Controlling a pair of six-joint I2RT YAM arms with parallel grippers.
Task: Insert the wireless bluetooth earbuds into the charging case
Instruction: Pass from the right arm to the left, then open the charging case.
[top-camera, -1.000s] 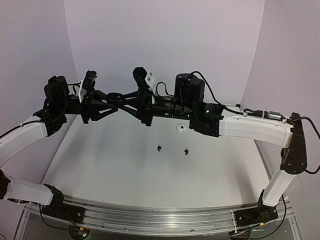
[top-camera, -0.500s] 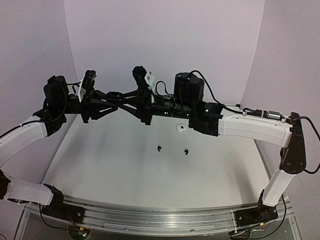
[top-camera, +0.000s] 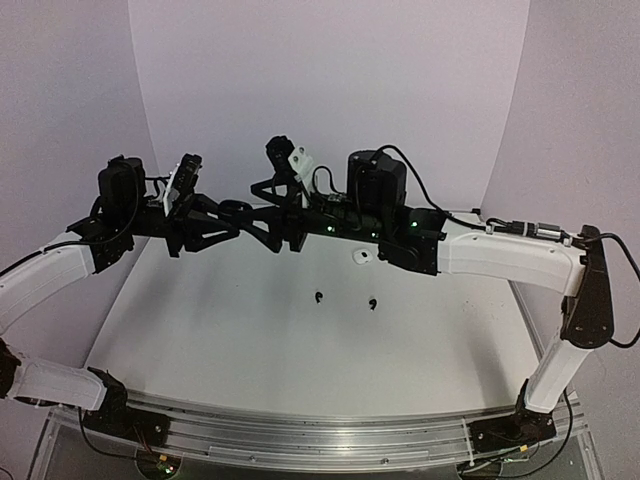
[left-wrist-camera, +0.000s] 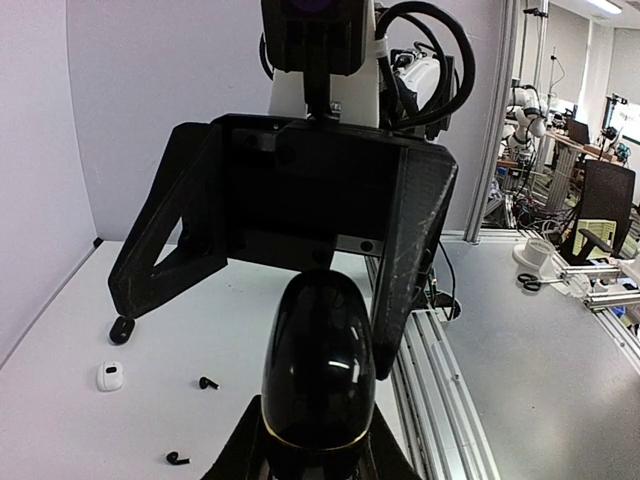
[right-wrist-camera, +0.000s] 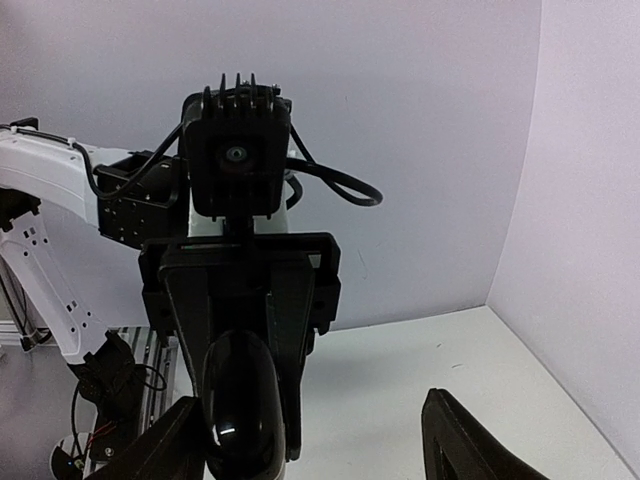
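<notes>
White table (top-camera: 200, 330) under pale lilac walls, with both arms raised above its far half and their claws facing each other nose to nose. The left gripper (left-wrist-camera: 318, 455) is clenched on a glossy black charging case (left-wrist-camera: 320, 360), a smooth pebble that looks shut; the left wrist view shows a thin gold seam near its held end. The right gripper (right-wrist-camera: 315, 445) is released, its jaws spread wide just in front of that case and grasping nothing. 2 black earbuds (top-camera: 319, 296) lie on the table below, near each other and well apart from both claws, the second (top-camera: 373, 303) to the right of the first. A white charging case (top-camera: 362, 257) sits just beyond them. Each bud is probably very light, hard and slick, so likely to skid or pop free. A gentle pinch across the fat rounded body looks safer than gripping the thin curved tail.
</notes>
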